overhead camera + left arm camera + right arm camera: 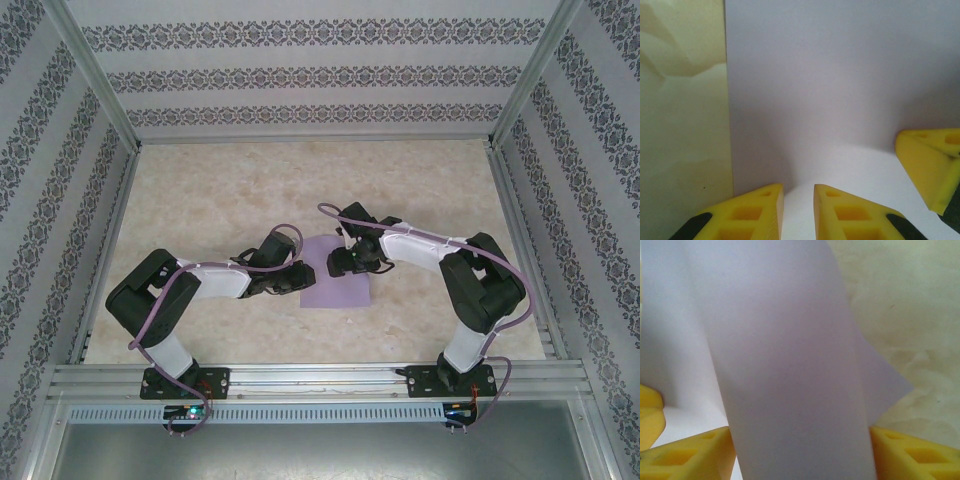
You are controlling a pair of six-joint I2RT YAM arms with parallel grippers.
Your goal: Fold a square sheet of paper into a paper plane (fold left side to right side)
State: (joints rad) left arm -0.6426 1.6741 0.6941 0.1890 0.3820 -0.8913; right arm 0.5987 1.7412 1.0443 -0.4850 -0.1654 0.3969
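My left end effector is narrow over the square sheet of paper. My right end effector stands wide around its raised flap. Marbled counter, patterned walls.

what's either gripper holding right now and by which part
Nothing is clamped yet. A raised flap of the thin square lavender-purple paper sheet stands between the right gripper's wide-apart fingers; the left gripper sits narrowly open over the flat part.

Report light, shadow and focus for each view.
Top external: even soft light, sharp, no glare on the table. Left wrist: the square sheet of paper is bright at the bottom, greyer above. Right wrist: the lifted paper is close and blurred, the table behind it clearer.
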